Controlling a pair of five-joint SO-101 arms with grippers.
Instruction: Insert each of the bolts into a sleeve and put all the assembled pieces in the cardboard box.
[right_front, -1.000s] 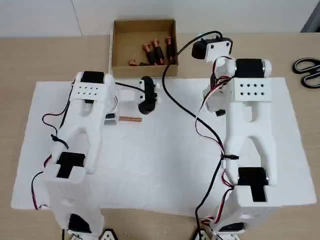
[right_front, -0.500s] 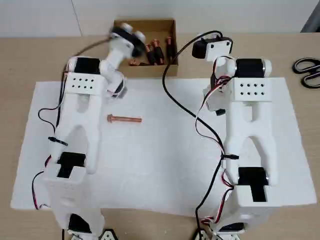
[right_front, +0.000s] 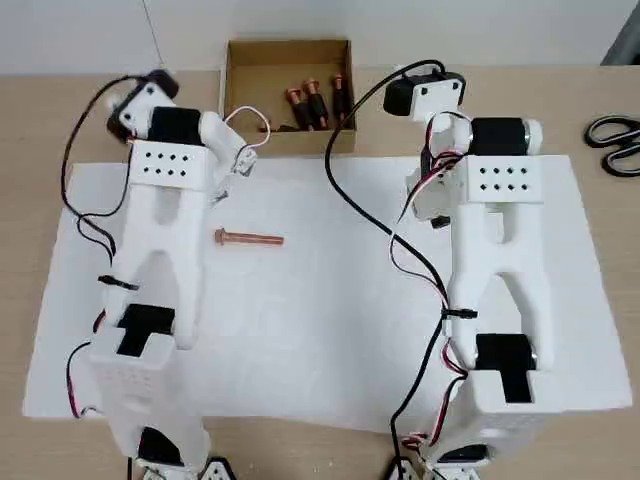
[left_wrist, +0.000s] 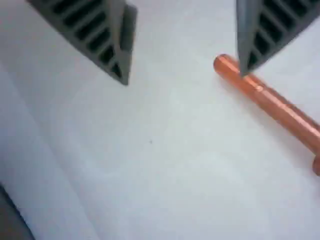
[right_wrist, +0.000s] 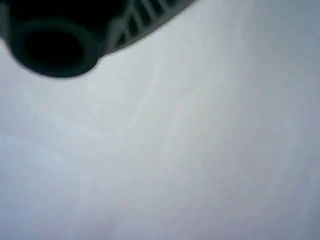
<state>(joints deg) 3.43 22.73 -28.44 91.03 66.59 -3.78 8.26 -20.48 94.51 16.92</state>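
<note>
Noted: the left hand (left_wrist: 184, 72) is held with fingers (left_wrist: 107, 45) apart over the white sheet (right_front: 330, 300) on the bench (right_front: 40, 120). The long copper bolt (left_wrist: 270, 102) lies flat just beside one finger, outside the gap. The gap is best centred across the shank before closing, so the bolt is not nudged away.

A black tubular sleeve (right_wrist: 52, 47) is seen end-on at the right hand (right_wrist: 107, 30); its grip cannot be told. Assembled pieces (right_front: 315, 100) lie in the open brown cardboard box (right_front: 228, 100).

Since half a second ago the left wrist has been swung back from the box. The bolt is unmoved.
</note>
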